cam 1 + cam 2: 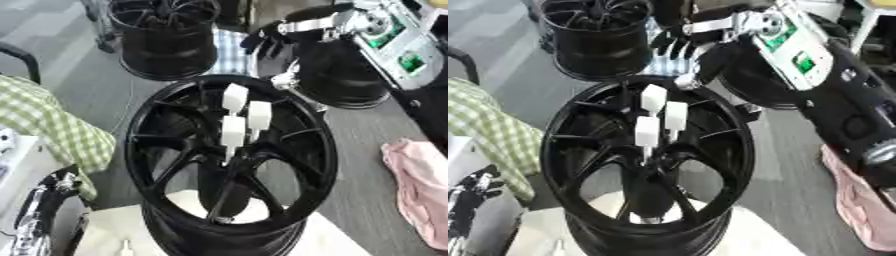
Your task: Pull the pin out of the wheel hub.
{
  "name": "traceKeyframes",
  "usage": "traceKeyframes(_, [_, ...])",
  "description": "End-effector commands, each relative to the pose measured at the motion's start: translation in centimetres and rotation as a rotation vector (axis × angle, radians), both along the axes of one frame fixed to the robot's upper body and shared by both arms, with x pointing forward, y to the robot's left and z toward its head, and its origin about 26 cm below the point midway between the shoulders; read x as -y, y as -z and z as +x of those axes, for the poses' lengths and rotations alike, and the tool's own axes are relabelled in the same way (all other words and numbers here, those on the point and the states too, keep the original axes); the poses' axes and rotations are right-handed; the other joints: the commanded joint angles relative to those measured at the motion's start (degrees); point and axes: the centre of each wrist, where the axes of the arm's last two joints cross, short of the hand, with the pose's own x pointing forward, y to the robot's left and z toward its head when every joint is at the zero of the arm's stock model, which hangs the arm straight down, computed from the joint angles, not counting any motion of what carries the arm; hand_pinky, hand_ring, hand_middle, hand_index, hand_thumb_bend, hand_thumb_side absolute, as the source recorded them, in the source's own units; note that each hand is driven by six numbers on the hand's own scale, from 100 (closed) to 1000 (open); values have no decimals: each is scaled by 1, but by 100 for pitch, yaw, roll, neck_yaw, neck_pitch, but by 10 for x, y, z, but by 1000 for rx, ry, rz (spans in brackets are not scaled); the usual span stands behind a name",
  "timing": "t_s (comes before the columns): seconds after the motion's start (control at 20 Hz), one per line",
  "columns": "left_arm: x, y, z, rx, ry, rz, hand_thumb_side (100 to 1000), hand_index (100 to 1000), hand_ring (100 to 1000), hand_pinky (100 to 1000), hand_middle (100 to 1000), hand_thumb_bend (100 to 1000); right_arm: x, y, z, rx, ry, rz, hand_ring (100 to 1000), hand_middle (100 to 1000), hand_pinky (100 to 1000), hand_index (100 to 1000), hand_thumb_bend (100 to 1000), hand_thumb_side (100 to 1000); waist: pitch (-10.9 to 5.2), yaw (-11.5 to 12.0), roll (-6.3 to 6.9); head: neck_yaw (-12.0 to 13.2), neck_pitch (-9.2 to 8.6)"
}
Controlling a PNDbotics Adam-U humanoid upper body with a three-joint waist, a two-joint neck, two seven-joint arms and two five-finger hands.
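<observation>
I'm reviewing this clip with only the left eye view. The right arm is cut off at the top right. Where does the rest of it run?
Observer: In the right eye view, the right arm continues down the right side. Its black lower part overlaps the pink cloth.
Operator: Is the right hand on a pin?
Observer: No. The right hand has dark fingers pointing down over the far rim of the wheel, apart from the three white pins in the hub.
Operator: And the left hand?
Observer: The left hand is at the lower left, black, with relaxed fingers and holding nothing.
</observation>
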Motion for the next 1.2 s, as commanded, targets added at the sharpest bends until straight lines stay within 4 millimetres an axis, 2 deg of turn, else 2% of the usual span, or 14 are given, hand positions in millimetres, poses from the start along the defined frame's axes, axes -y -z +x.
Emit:
traceKeyframes(0.05, [-5,-10,5,22,13,27,616,803,730,753,723,280,-1,-6,4,27,4,-31,887,893,848,981,331,447,-69,7,27,-2,-10])
traceKeyframes(1.2, [-5,-11,6,26,14,29,615,803,730,752,723,280,0,40,16,-12,13,-176,887,880,848,970,335,461,-51,7,35,-1,-10])
